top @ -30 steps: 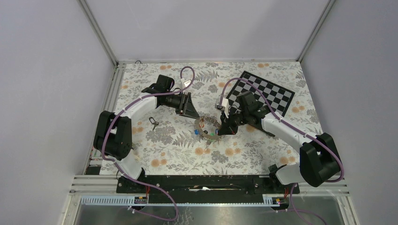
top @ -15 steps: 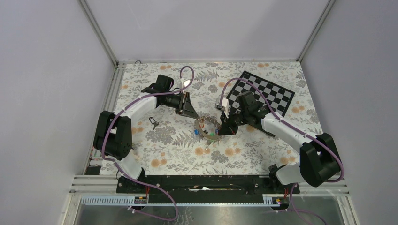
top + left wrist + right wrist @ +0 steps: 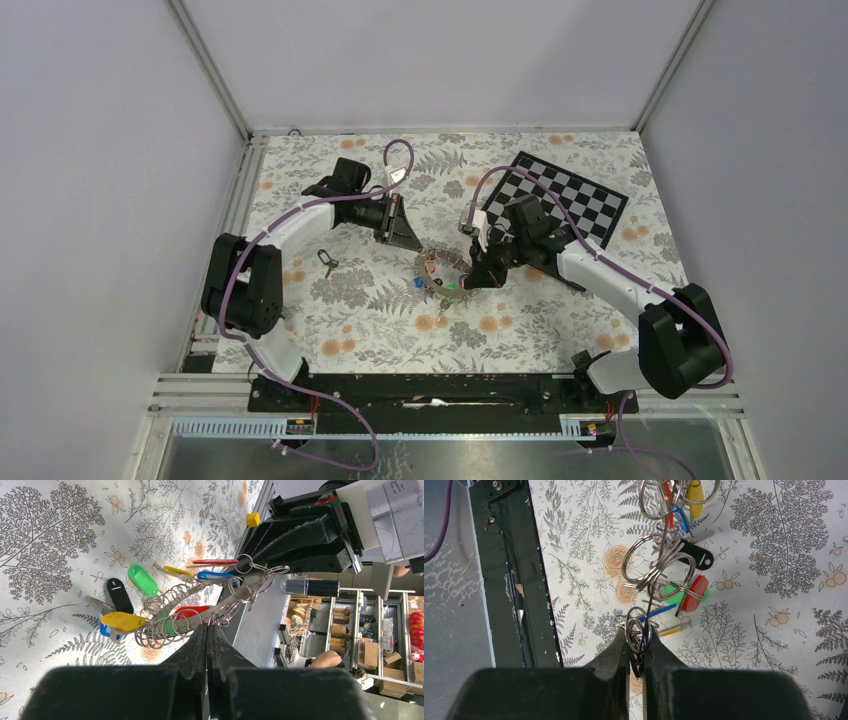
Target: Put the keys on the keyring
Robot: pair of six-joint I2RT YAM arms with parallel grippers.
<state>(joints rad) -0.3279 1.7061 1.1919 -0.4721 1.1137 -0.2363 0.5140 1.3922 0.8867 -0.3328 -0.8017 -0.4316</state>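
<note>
The keyring (image 3: 443,270), a flat grey ring, is held off the flowered cloth at mid table between both grippers. Several keys with green (image 3: 142,580), black (image 3: 119,592), yellow (image 3: 122,621), red (image 3: 192,612) and blue (image 3: 215,575) heads hang from it on small split rings. My left gripper (image 3: 207,627) is shut on the ring's far-left edge. My right gripper (image 3: 638,640) is shut on its near-right edge, with a bunch of split rings between the jaws. The right wrist view shows the ring (image 3: 659,555) edge-on. One dark key (image 3: 327,262) lies loose on the cloth to the left.
A black-and-white chequered board (image 3: 560,205) lies at the back right, behind the right arm. The black base rail (image 3: 514,570) runs along the table's near edge. A small yellow cube (image 3: 253,519) shows by the right arm's wrist.
</note>
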